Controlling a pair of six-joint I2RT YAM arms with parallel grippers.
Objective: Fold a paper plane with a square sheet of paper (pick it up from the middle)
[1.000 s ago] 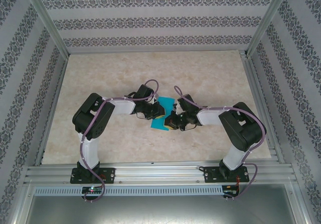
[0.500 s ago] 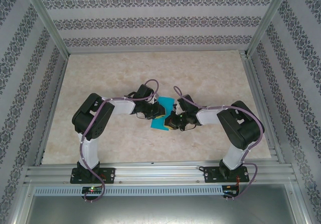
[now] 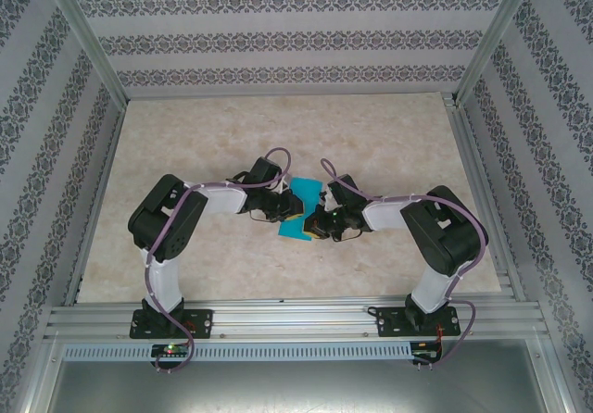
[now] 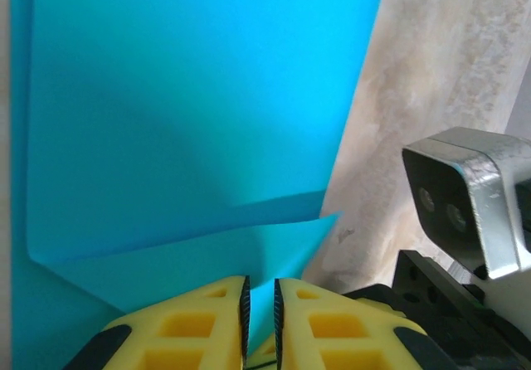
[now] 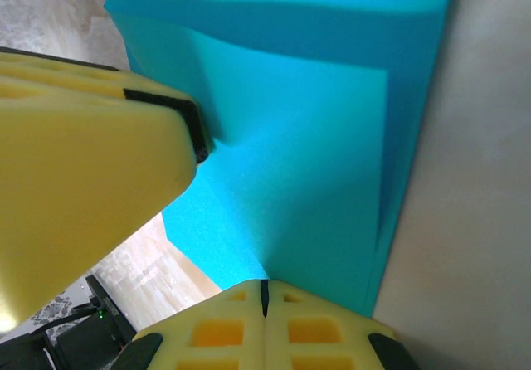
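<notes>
Sheet: square sheet of paper, partly folded, middle of table, far from every edge.
Left gripper: closing on a raised flap.
Right gripper: clenched on the sheet's side.
Surface: bare beige marble-look top; patterned walls around.

A thin turquoise-blue sheet of paper is seen near the middle of the marbled table, partly folded. One layer is laid over another, a pointed flap corner is shown, and the surface is bowed, not flat.

Paper on table, between left claw and right claw
</notes>
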